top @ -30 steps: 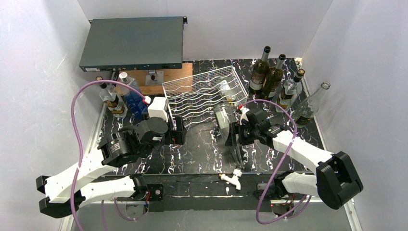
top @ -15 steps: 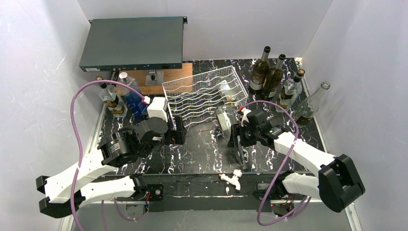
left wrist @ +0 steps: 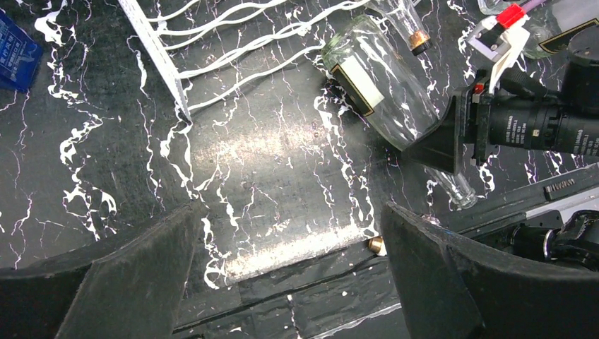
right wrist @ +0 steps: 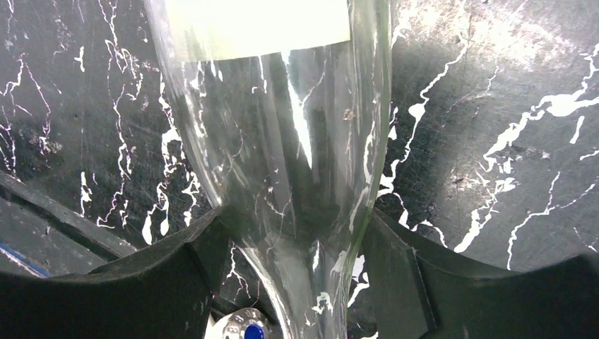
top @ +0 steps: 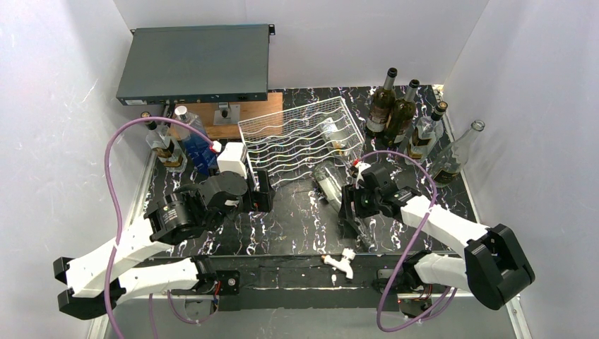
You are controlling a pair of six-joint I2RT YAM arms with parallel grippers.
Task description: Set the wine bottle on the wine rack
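- The table (top: 297, 233), black with white veins, lies directly under the right claw (right wrist: 293, 226), and the bottle rests flat on it.
- The rack (top: 300, 141) stands beyond this claw and to its left, near the bottle's base but apart from it. A second bottle (top: 329, 131) seems to lie at its right-hand end, so I judge the free troughs further left to be the target.
- The left claw (left wrist: 293, 219) hangs wide open and grasps nothing. It is well to the left of the right claw, just short of the rack's near corner.
- The right claw is clenched on the bottle (right wrist: 275, 106). Its fingers (right wrist: 176, 282) lie against the glass, one on each side, where the shoulder tapers.
- The bottle is clear glass. Its body points ahead of the claw toward the rack, and its neck (left wrist: 458, 192) runs back under the claw toward the near edge.
- The label (right wrist: 258, 18) sits just ahead of the fingers.
- The step in hand, as I read it, is setting the bottle down and letting go, to grip it anew before the lift.
- The hold is on a smooth taper with the heavy body out in front, so the bottle could slide or droop.
- To do it well, let go gently, then squeeze firmly anew, lift slowly and keep the bottle level.
- Carry it base first and line it along a trough before lowering, passing clear of the left claw.
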